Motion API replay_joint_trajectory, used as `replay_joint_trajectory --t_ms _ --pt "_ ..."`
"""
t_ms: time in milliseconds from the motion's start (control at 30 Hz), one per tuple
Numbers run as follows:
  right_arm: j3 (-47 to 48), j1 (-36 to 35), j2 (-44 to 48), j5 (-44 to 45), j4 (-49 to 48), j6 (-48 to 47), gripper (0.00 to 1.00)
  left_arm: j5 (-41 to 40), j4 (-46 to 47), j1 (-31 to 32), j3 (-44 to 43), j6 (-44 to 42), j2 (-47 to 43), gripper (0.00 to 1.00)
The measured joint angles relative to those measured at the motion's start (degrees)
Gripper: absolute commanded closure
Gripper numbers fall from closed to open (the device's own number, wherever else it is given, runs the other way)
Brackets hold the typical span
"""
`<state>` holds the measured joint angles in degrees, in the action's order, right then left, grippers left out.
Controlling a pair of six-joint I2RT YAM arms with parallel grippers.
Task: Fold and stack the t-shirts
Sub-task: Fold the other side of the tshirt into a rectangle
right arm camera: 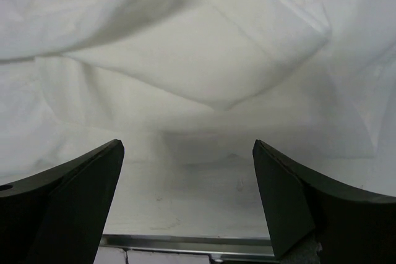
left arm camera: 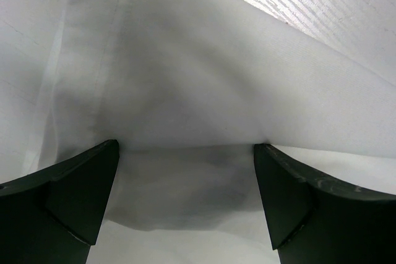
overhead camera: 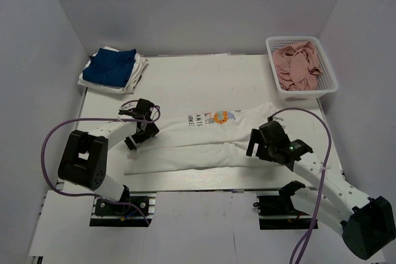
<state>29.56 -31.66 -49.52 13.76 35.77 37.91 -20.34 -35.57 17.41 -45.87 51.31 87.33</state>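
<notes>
A large white t-shirt (overhead camera: pixel 204 140) with a small colourful chest print and dark lettering lies partly folded lengthwise across the table's middle. My left gripper (overhead camera: pixel 137 135) is open at the shirt's left end, its fingers (left arm camera: pixel 74 196) spread over white cloth (left arm camera: pixel 204 91). My right gripper (overhead camera: pixel 258 143) is open at the shirt's right end, its fingers (right arm camera: pixel 297 196) over white cloth near the shirt's front edge. A royal-blue t-shirt (overhead camera: pixel 111 66) lies folded on another white one (overhead camera: pixel 137 72) at the back left.
A white basket (overhead camera: pixel 303 91) with pinkish cloth (overhead camera: pixel 298 65) stands at the back right. White walls close in the table on three sides. The table's metal front edge (right arm camera: pixel 185 242) shows just below my right gripper.
</notes>
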Motion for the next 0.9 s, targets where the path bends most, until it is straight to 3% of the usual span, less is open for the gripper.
replay_joint_trajectory --t_ms 267,367,433,500,600,633,667,733,900 --pt "8.4 0.0 -16.4 5.9 -13.8 -1.3 0.12 -0.1 0.0 0.0 0.0 0.0 -0.2 0.0" --pt "11.2 0.0 -23.1 10.4 -16.9 -0.4 0.38 -0.2 0.0 0.0 0.0 0.3 -0.4 0.0" --pt "12.6 0.1 -26.7 13.2 -18.1 0.2 0.48 -0.3 0.0 0.0 0.1 0.4 -0.5 0.0" --pt "14.4 0.1 -30.1 15.4 -18.2 0.9 0.48 -0.5 0.1 0.0 0.2 0.6 -0.5 0.0" --pt "16.5 0.2 -34.2 17.3 -18.1 1.3 0.6 -0.6 0.1 0.0 0.2 0.7 -0.6 0.0" --pt "16.9 0.2 -35.1 17.6 -18.0 1.4 0.67 -0.7 0.2 0.0 0.3 0.7 -0.7 0.0" --pt "17.0 0.2 -35.6 17.7 -17.7 1.6 0.83 -0.8 0.2 0.0 0.3 0.7 -0.7 0.0" --pt "17.2 0.2 -35.9 17.7 -17.0 1.7 1.0 -0.9 0.2 0.0 0.4 0.8 -0.8 0.0" --pt "17.1 0.0 -33.3 16.9 -14.3 2.1 1.0 -1.2 0.3 0.0 0.6 0.9 -1.1 0.0"
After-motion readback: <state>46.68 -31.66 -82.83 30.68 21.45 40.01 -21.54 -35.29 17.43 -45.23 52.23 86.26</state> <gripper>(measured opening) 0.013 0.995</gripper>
